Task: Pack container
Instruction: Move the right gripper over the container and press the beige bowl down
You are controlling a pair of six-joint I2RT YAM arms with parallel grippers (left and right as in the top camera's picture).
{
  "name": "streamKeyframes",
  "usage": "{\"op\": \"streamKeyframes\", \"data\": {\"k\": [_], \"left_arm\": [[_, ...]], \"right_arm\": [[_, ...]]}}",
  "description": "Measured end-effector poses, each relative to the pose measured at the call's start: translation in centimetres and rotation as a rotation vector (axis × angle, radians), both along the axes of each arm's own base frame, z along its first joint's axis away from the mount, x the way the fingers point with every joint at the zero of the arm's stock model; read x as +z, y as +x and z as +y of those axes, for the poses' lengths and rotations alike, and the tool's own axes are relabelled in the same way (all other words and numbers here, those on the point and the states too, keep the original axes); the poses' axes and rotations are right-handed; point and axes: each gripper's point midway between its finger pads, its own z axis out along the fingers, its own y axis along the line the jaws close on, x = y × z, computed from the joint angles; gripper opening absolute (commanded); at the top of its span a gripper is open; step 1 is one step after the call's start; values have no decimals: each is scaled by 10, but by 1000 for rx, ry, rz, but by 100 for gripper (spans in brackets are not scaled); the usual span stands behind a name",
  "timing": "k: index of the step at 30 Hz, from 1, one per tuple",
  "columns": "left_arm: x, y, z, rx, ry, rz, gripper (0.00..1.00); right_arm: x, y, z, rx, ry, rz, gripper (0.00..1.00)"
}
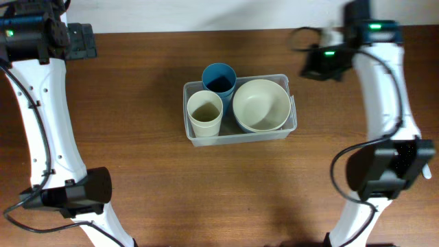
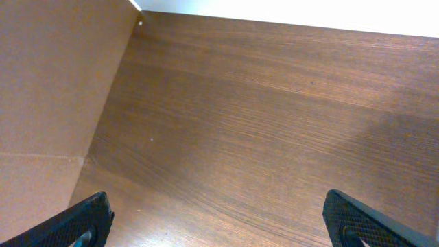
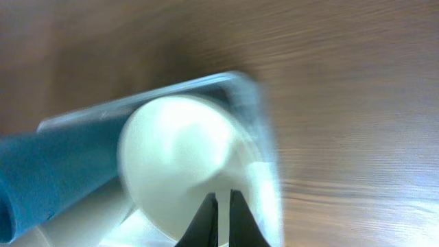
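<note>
The clear plastic container (image 1: 240,139) sits at the table's middle. In it stand a blue cup (image 1: 219,77) at the back left, a cream cup (image 1: 205,113) at the front left and a cream bowl (image 1: 261,105) on the right. My left gripper (image 1: 86,41) is far off at the back left, open and empty over bare wood (image 2: 219,219). My right gripper (image 1: 309,65) hovers just behind and right of the container, shut and empty (image 3: 221,213). Its blurred view shows the bowl (image 3: 178,151), the blue cup (image 3: 55,165) and the container's rim (image 3: 254,103).
The brown wooden table (image 1: 137,171) surrounds the container. A brown wall or board (image 2: 48,82) stands at the left in the left wrist view. The arm bases stand at the front left (image 1: 75,192) and front right (image 1: 384,168).
</note>
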Motion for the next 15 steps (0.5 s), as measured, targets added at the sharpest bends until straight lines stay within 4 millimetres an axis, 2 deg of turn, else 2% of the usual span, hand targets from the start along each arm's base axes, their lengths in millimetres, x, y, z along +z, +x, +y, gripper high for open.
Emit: {"op": "streamKeyframes", "data": {"k": [3, 7, 15], "left_arm": [[0, -2, 6, 15, 7, 1, 100], [-3, -12, 25, 62, 11, 30, 100], [-5, -21, 41, 103, 14, 46, 100]], "right_arm": [[2, -1, 47, 97, 4, -30, 4], [3, -10, 87, 172, 10, -34, 4], [2, -13, 123, 238, 69, -39, 4]]}}
